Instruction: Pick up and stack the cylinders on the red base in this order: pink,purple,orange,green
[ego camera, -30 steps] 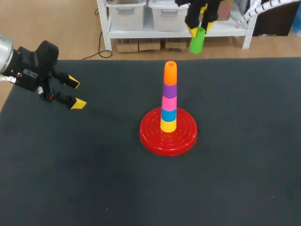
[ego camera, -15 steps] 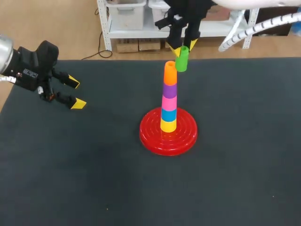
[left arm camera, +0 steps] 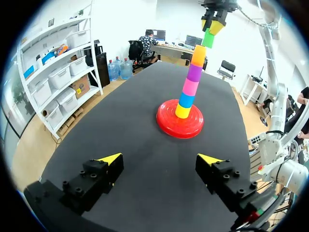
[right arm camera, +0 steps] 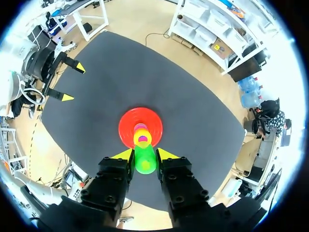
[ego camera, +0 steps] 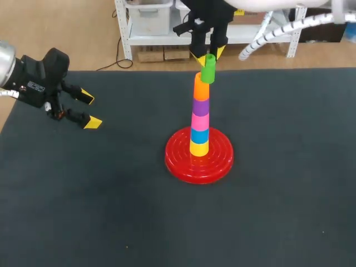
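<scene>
My right claw (ego camera: 207, 55), coming in from the far side of the dark matte surface (ego camera: 278, 194), is clamped on the small green plastic cylinder (ego camera: 208, 69), its two yellow-tipped fingers pressing the piece from opposite sides. The green cylinder hangs slightly tilted at the very top of the stack, just above and a little off to one side of the orange plastic cylinder (ego camera: 201, 87); I cannot tell whether the two touch.

The round red ridged base (ego camera: 178, 161) sits near the middle of the surface. Rising from it in one upright column are a yellow cylinder (ego camera: 199, 148), a blue cylinder (ego camera: 199, 135), the pink cylinder (ego camera: 200, 120), the purple cylinder (ego camera: 201, 105) and the orange one on top. From the right wrist, the green piece lies between the fingers directly over the stack and base.

My left claw (ego camera: 89, 110) hovers at the surface's left edge, well apart from the stack, fingers spread wide with nothing between them.
</scene>
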`<state>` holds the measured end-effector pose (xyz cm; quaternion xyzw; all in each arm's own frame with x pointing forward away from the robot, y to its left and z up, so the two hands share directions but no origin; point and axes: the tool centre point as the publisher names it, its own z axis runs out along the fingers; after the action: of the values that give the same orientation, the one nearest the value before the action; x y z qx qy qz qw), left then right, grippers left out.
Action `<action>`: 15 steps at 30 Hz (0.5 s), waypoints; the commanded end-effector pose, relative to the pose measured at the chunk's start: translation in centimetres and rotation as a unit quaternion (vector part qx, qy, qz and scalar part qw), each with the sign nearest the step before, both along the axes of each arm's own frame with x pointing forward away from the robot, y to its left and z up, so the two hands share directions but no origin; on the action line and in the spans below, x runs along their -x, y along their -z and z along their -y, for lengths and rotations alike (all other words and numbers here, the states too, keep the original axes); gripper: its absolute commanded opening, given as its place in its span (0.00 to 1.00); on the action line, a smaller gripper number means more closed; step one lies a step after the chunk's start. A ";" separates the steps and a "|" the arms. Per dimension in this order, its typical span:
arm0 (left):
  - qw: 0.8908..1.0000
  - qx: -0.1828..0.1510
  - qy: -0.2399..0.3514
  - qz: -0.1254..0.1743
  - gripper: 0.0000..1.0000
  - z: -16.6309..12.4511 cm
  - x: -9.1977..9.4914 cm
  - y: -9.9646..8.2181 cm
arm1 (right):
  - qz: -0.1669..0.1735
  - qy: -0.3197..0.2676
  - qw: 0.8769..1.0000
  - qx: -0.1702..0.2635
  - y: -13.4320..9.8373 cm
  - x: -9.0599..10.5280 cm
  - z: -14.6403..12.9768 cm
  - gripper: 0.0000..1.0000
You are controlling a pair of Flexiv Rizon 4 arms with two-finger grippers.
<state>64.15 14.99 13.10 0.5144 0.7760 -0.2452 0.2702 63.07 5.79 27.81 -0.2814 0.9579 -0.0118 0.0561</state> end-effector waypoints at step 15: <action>1.000 0.001 0.000 0.001 1.00 -0.1 0.0 0.1 | -0.027 0.005 1.000 0.014 0.3 -1.7 -1.2 0.00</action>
<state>64.15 14.99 13.10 0.5144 0.7760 -0.2452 0.2702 64.37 6.83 27.41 -0.2772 0.9601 -0.0183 0.0313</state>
